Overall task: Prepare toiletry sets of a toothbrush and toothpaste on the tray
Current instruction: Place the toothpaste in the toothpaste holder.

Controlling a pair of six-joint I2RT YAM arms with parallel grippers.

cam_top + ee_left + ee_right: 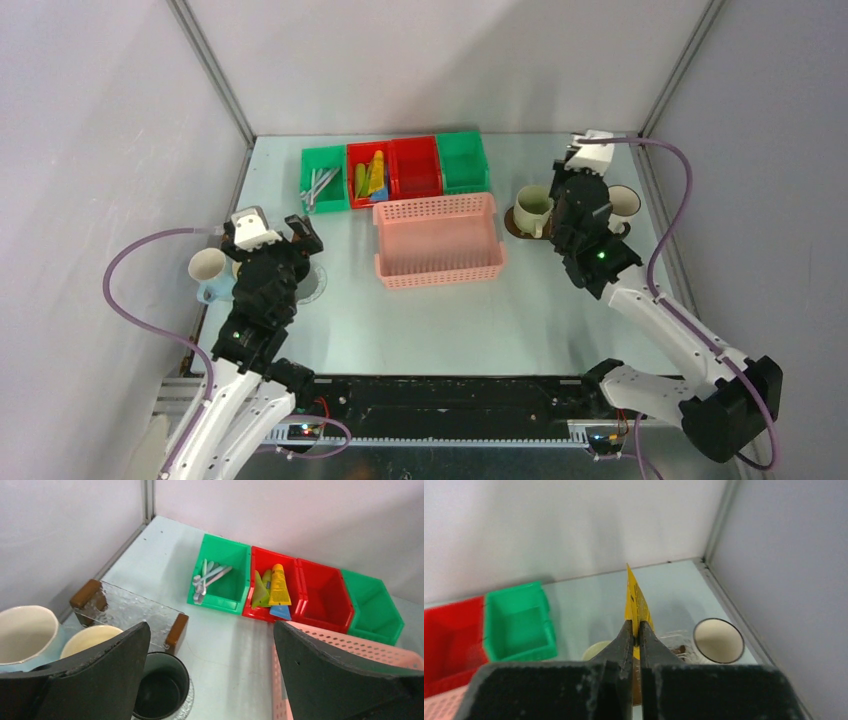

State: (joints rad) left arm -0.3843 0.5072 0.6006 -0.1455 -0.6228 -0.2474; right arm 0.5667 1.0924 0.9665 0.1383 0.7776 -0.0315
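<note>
Yellow plastic toothpaste tube: pinched edge-on between the pressed-together fingers of the right hand, flat crimped end up, held in the air over the far right corner of the pale bench. Below it a pale cream ceramic mug stands on the dark brown wooden tray; a white ceramic mug with a dark rim sits just beside. Left hand spread wide, holding nothing, above a dark ceramic mug on the left side. Risks, as judged: (1) the grip is narrow and on the tube's thin flat, so the tube could pivot or slide out before release; (2) the fingers hide the tube's lower end, so it is possibly not centred over the cream mug's mouth, and let go off-centre it would strike the rim and drop to the tray or bench; (3) too low a descent could knock the cream mug, which looks to sit near the tray's end. Writing: dark print runs along the held tube, too small to read; likewise on the second yellow tube lying in the red plastic bin. No brand legible.
</note>
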